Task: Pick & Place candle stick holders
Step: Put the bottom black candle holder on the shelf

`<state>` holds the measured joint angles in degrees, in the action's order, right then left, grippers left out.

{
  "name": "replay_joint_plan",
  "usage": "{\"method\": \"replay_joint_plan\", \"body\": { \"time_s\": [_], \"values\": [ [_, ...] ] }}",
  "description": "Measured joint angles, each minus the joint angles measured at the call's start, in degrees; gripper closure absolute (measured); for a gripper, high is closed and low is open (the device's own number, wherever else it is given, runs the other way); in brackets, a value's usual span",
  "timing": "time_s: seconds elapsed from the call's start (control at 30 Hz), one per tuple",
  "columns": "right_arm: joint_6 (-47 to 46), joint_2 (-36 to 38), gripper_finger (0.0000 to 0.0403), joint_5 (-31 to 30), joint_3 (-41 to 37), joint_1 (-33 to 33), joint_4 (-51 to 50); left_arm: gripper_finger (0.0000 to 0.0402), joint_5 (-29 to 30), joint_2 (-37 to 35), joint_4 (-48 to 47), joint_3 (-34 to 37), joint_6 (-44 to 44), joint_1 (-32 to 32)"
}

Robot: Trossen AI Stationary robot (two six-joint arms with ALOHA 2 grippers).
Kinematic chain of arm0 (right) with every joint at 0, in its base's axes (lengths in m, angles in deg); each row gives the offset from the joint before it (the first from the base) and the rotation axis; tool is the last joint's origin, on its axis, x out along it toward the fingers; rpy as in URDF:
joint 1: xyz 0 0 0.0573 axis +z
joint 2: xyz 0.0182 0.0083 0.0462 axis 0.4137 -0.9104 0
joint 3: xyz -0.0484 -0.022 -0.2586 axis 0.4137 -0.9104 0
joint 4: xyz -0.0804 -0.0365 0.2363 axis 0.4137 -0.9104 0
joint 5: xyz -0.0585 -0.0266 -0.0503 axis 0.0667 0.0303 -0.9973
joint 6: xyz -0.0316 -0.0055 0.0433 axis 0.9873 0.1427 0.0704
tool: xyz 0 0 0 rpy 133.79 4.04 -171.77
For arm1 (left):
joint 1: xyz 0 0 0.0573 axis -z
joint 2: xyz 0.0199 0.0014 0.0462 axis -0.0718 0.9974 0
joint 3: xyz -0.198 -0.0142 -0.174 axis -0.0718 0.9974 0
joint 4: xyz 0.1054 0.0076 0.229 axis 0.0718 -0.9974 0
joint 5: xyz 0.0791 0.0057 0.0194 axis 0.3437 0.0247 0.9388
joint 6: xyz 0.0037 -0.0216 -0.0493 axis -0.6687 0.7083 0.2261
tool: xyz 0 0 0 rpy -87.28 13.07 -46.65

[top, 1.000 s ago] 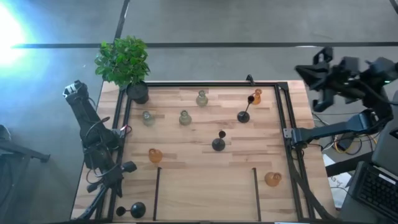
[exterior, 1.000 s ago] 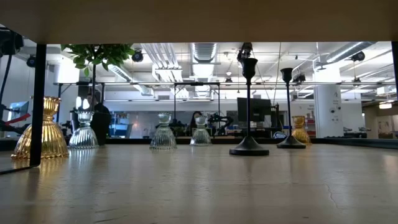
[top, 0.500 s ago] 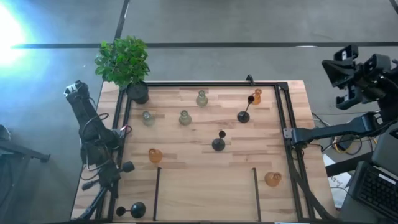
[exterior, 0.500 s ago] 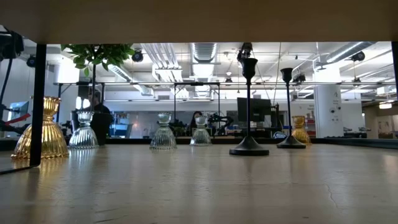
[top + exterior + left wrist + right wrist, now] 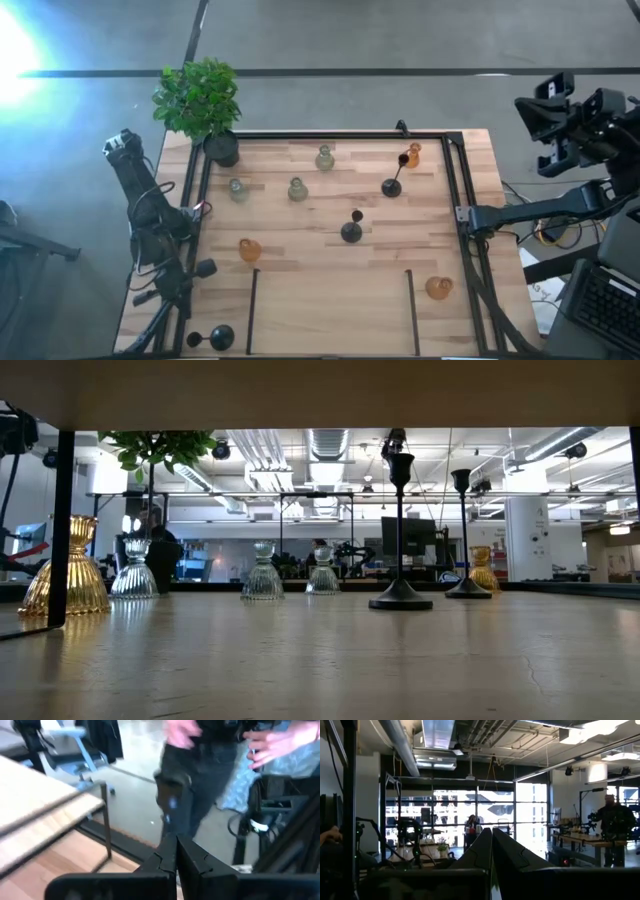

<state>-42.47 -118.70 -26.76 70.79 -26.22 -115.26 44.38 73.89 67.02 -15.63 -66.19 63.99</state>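
Several candle stick holders stand on the wooden table [image 5: 330, 300]. Pale green-grey ones [image 5: 324, 157] [image 5: 237, 189] [image 5: 297, 188] are toward the far left. Amber ones [image 5: 413, 153] [image 5: 249, 250] [image 5: 438, 288] are spread about. Two tall black ones [image 5: 391, 185] [image 5: 351, 231] stand upright on their round bases near the middle [image 5: 400, 530], and a third black one [image 5: 220, 337] is at the near left corner. My left gripper [image 5: 175, 851] is shut at the table's left edge [image 5: 165, 290], touching nothing. My right gripper [image 5: 492, 840] is shut, raised beyond the right edge [image 5: 522, 106].
A potted green plant [image 5: 200, 100] stands at the far left corner. A black metal frame [image 5: 455, 190] runs along the table's sides, and two short black strips [image 5: 253, 310] [image 5: 411, 310] lie near the front. A person [image 5: 210, 775] stands beyond the table in the left wrist view.
My right arm has drawn back toward the right, farther beyond the table's right edge, then stopped. My left gripper has rolled a little about its own line while staying in place. The holders have not moved.
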Motion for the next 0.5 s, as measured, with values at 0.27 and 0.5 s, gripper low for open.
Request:
{"method": "replay_joint_plan", "body": {
  "time_s": [0.27, 0.5],
  "values": [
    [-0.01, 0.03, 0.0394, 0.00, 0.00, 0.00, -0.08, 0.0391, 1.35, 0.05, 2.89, -0.02, 0.85, -0.02],
    [0.00, -0.01, 0.0394, 0.00, 0.00, 0.00, -0.33, 0.0393, -0.93, 0.35, 3.04, 0.01, 6.13, 0.02]
  ]
}}
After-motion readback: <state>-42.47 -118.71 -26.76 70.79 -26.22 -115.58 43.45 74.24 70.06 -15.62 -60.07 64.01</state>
